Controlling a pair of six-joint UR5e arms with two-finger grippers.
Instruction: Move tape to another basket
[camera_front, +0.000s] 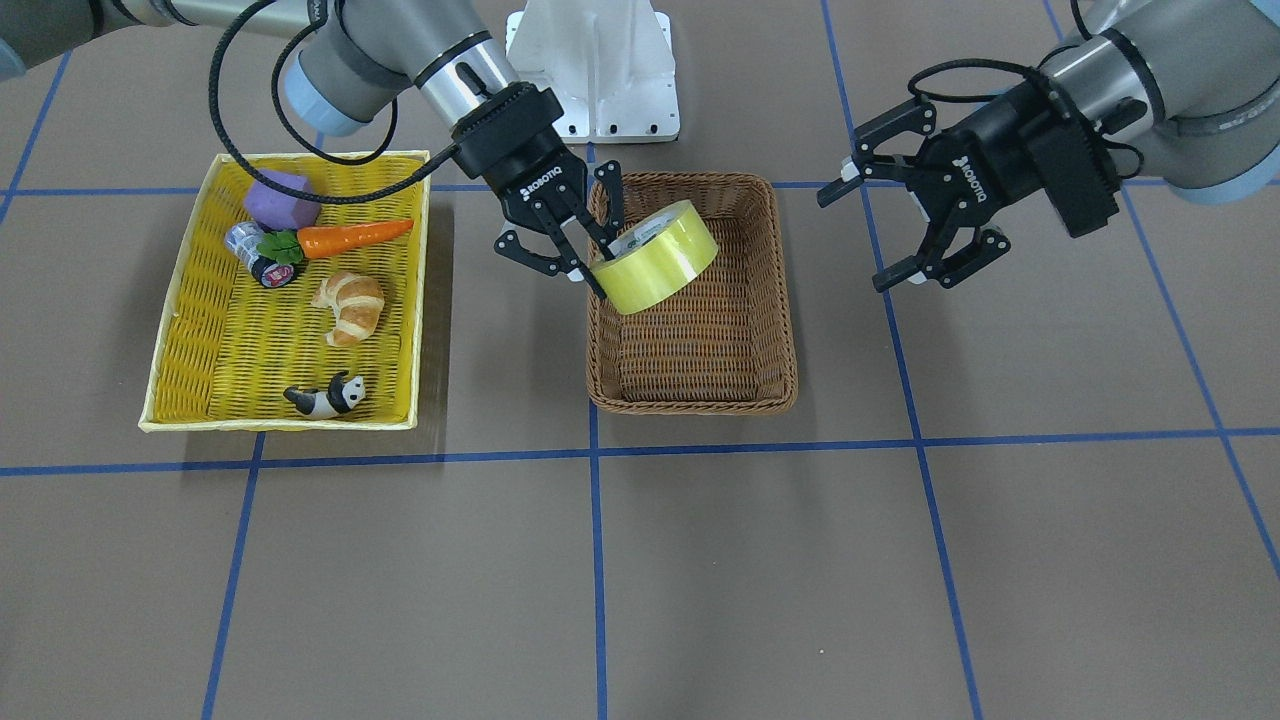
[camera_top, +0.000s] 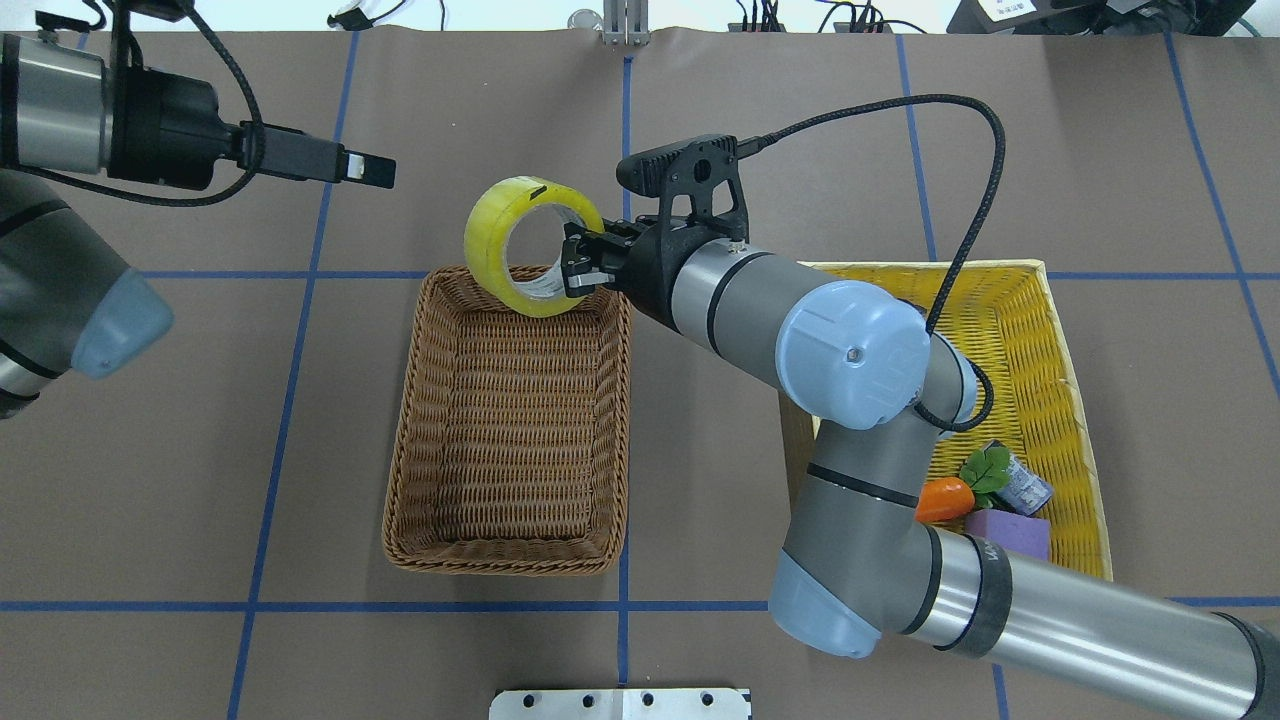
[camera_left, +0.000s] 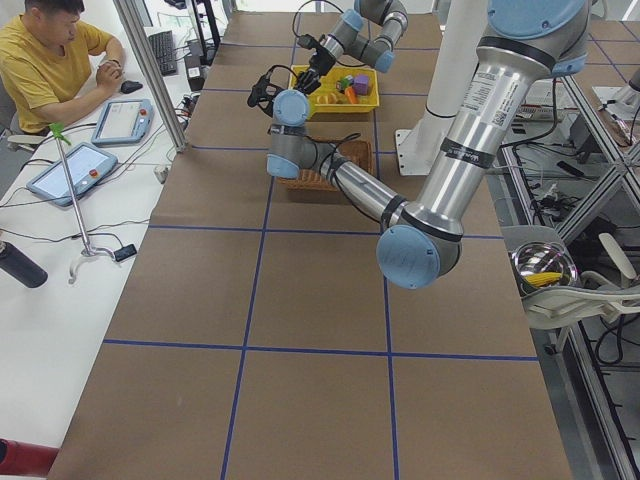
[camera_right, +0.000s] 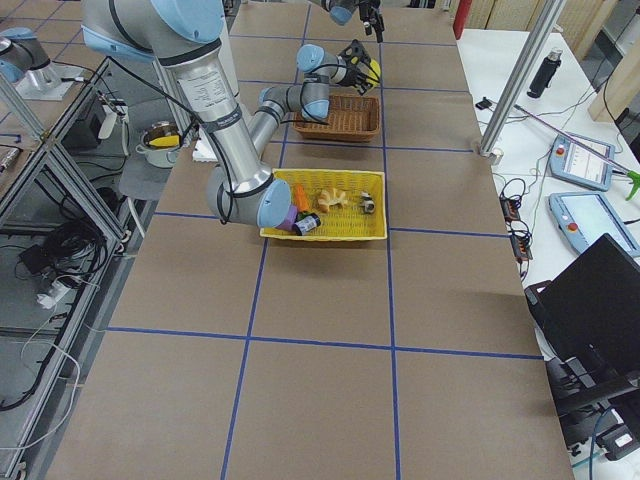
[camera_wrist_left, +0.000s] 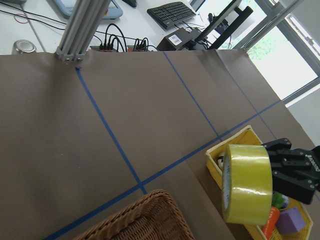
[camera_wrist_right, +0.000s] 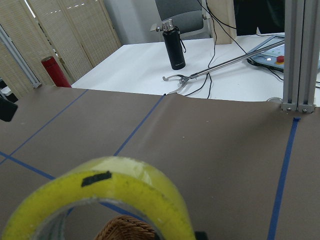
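The yellow tape roll (camera_front: 660, 262) hangs in the air over the brown wicker basket (camera_front: 690, 405), standing on edge. My right gripper (camera_front: 590, 262) is shut on the roll's wall, one finger inside the white core and one outside. In the overhead view the tape (camera_top: 500, 240) and right gripper (camera_top: 575, 270) are above the basket (camera_top: 500, 560). The basket shows nothing inside. The tape fills the bottom of the right wrist view (camera_wrist_right: 125, 195) and shows in the left wrist view (camera_wrist_left: 247, 182). My left gripper (camera_front: 857, 240) is open and empty, raised beside the basket.
A yellow woven basket (camera_front: 280, 425) beside the right arm holds a purple block (camera_front: 280, 198), a carrot (camera_front: 355, 238), a small black-ended cylinder (camera_front: 258, 255), a croissant (camera_front: 350, 305) and a panda figure (camera_front: 328, 397). The white robot base (camera_front: 592, 65) stands behind the brown basket.
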